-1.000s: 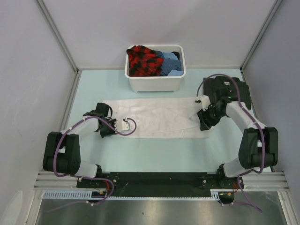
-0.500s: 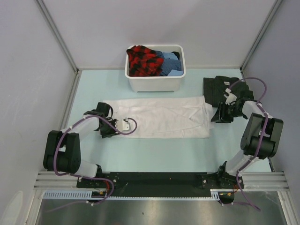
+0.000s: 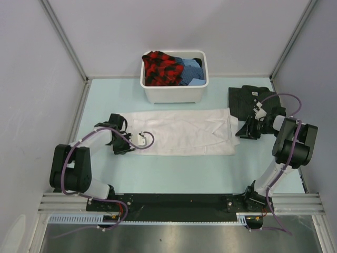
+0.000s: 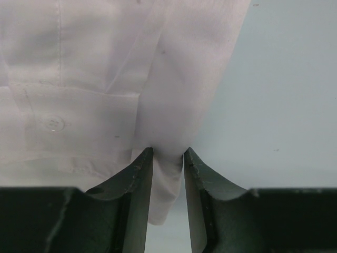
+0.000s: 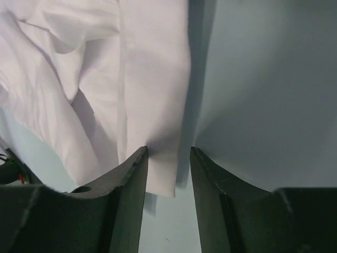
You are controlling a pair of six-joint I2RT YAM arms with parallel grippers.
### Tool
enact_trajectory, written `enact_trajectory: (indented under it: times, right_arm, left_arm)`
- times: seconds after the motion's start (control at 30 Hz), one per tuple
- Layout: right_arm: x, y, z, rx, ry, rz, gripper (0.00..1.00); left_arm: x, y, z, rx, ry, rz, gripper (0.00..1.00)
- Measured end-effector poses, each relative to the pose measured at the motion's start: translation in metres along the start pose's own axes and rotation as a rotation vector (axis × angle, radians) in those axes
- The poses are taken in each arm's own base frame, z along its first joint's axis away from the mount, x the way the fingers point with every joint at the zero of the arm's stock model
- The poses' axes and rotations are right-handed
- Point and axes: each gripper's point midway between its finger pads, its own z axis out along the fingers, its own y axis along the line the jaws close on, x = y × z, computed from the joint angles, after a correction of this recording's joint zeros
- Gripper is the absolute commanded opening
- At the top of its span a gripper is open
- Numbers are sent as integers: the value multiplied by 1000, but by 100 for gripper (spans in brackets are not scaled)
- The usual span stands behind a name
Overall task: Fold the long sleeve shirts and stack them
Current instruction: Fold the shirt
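The white long sleeve shirt (image 3: 181, 132) lies flat across the middle of the table, folded into a long band. My left gripper (image 3: 129, 145) is at its left end. In the left wrist view the gripper (image 4: 167, 153) is part open around a fold of the white shirt (image 4: 105, 79). My right gripper (image 3: 238, 132) is at the shirt's right end. In the right wrist view it (image 5: 168, 150) stands open, with the corner of the shirt (image 5: 142, 79) between the jaws, clear of the right finger. The dark striped shirt (image 3: 250, 97) lies folded at the back right.
A white plastic tub (image 3: 174, 95) at the back centre holds red-black plaid cloth (image 3: 160, 67) and blue cloth (image 3: 190, 71). Grey walls close in the pale green table (image 3: 174, 168) on three sides.
My right gripper moved off the shirt's right part, out past its right edge, then came back a little to the corner. The shirt's right end now lies flat. My left gripper stayed put.
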Motion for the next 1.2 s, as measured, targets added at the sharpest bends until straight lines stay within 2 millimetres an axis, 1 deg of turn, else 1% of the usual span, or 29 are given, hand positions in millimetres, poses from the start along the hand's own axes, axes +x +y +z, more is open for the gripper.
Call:
enact_trajectory:
  times: [0.1,0.13,0.2,0.23,0.33,0.4,0.57,0.73,0.83,0.9,0.93,0.97,1.03,1.07,1.1,1.17,1.2]
  right_arm:
    - [1,6,5,-59,0,9,38]
    - [2,8,6,-79,3,15,28]
    - [6,11,8,-107,16,26,15]
    - [9,12,8,-115,26,33,0]
    - [18,12,7,-125,55,61,0]
    - [24,8,2,-114,69,85,0]
    - [35,-8,-18,-38,89,140,0]
    - [37,-24,-42,69,79,146,0]
    - [38,-39,-54,135,89,144,0]
    - [37,-50,-63,181,92,137,0]
    - [36,-56,-69,204,90,132,0]
    - [35,-61,-73,223,88,128,0]
    - [32,-76,-86,269,83,124,0]
    - [29,-84,-92,292,77,123,0]
    - [26,-94,-98,316,74,122,0]
    - [17,-109,-106,353,67,117,0]
    - [10,-118,-110,376,62,111,0]
  left_arm:
    - [0,1,0,4,4,-3,34]
    - [0,1,-1,5,4,-4,34]
    - [0,1,-1,9,5,-7,29]
    - [0,2,-1,9,6,-11,27]
    - [-1,3,-2,12,6,-13,19]
    - [-2,2,-3,20,5,-13,13]
    - [-6,-8,-9,48,-3,4,8]
    - [-25,-20,-13,71,-33,69,8]
    - [-40,-31,-11,99,-52,103,12]
    - [-53,-40,-8,120,-63,125,17]
    - [-61,-45,-6,133,-72,136,22]
    - [-66,-49,-5,145,-78,143,30]
    - [-82,-61,-1,180,-91,154,39]
    - [-90,-68,1,199,-99,159,49]
    - [-98,-74,3,220,-107,163,53]
    - [-112,-82,5,246,-124,163,57]
    - [-121,-87,3,266,-142,156,58]
